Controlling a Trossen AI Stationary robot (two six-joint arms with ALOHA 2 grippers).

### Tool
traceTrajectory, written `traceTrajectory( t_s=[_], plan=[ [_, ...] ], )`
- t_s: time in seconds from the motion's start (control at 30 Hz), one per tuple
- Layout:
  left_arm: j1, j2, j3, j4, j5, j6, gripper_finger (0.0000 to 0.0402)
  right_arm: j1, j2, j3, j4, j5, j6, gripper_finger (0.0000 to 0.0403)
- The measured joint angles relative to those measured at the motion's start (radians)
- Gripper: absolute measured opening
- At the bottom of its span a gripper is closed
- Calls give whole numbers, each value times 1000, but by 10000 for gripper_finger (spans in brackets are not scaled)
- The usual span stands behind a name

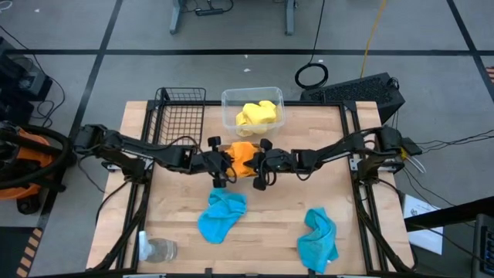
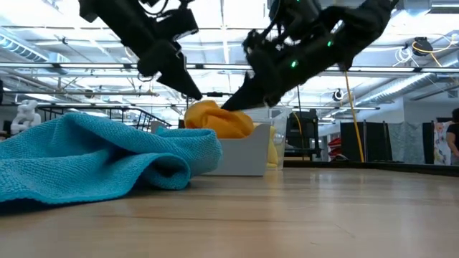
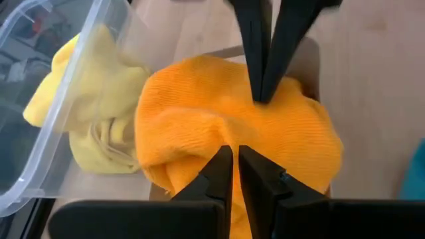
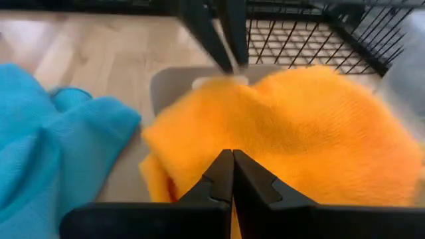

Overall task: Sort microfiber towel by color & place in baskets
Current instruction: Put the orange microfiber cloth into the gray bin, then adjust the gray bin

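Both my jaws press on the orange towel (image 1: 244, 157) from opposite sides over the grey tray (image 4: 174, 81), presumably to settle it inside.

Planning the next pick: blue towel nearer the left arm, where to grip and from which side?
Grip the raised, bunched fold at the top of the blue towel, coming straight down from above. It lies crumpled flat on the table, so the edges offer little to pinch, while the hump stands proud. The left hand is closest; it and the right hand are both at the orange towel.
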State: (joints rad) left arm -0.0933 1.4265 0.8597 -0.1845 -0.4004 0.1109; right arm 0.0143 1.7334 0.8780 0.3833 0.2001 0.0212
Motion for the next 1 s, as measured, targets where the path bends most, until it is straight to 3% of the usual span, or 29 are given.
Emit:
traceTrajectory(
  t_s=[0.23, 0.47, 0.8, 1.0],
  plan=[
    [-40, -19, 0, -46, -2, -20, 33, -1, 78, -1, 38, 1, 16, 0],
    [-56, -41, 0, -257, -129, -144, 33, 22, -35, 0, -21, 10, -3, 0],
    [-112, -91, -1, -477, -139, -334, 33, 111, -202, 0, -363, 83, 58, 0],
    [-102, -86, -66, -434, -100, -353, 33, 197, -240, 0, -578, 86, 121, 0]
  ],
)
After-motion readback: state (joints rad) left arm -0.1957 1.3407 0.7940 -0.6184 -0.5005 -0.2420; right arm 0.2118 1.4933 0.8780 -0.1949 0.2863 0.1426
